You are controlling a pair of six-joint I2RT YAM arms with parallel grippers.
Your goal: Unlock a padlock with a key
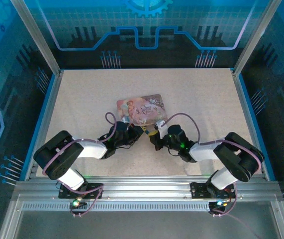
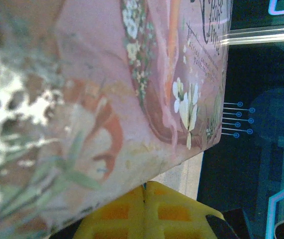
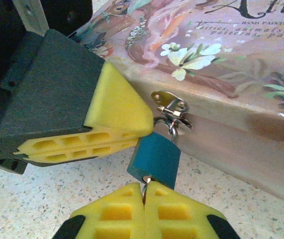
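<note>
- Padlock: a small lock with a blue-green body. It hung by its thin shackle from the hasp on the front wall of the tin box. We could not tell whether its underside touched the surface.
- Handling, as we judged it: light, rigid and smooth-sided, not fragile. It looked free to swing and twist on the hasp, so it would need steadying. The flat faces of the body, or the top corner beside the shackle, offered the soundest hold.
- Key: only a sliver showed, between the padlock's underside and the pads below, and it appeared to be entered in the keyway. We judged it thin, stiff and quick to slip or tilt. It is best pinched flat by its head and turned about its own axis.
- Right jaws: closed on the key, their yellow pads pressed together directly beneath the padlock.
- Left jaws: closed with nothing between them. Their yellow pads touched the padlock's upper left corner at the shackle. In the left wrist view the same pads met under the box lid.
- Tin box: pink with a pictured lid, lying flat on the speckled surface just beyond both arms.
</note>
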